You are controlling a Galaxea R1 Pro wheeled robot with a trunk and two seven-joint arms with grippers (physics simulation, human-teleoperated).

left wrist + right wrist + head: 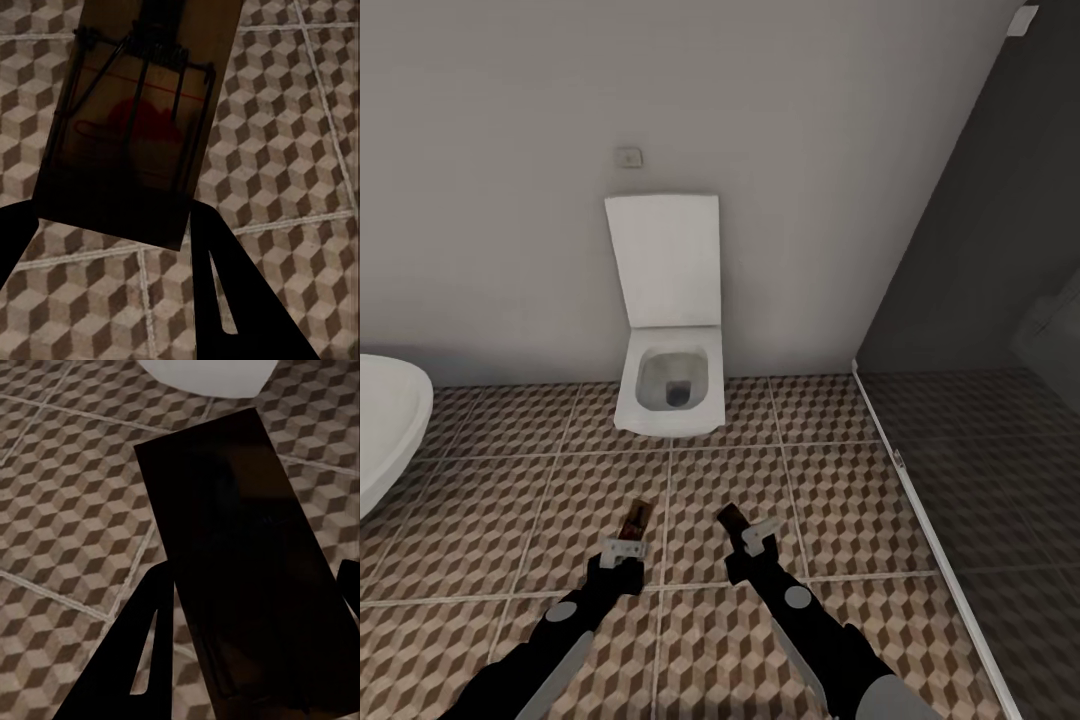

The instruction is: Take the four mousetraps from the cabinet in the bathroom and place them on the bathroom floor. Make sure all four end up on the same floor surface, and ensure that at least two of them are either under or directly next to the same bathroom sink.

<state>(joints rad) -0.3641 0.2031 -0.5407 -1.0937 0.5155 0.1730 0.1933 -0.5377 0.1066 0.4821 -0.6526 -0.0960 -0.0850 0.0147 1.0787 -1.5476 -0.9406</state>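
Over the bathroom floor [840, 480], each hand [628, 540] [745, 532] grips a mousetrap [637, 516] [732, 517].

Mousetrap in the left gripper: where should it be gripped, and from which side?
Grip the mousetrap at its bare wooden end, fingers across the two long edges, coming in lengthwise from that end. The black wire parts and red spot lie just ahead of the fingers, so the bare end is probably safest. The left gripper looks to be holding it that way.
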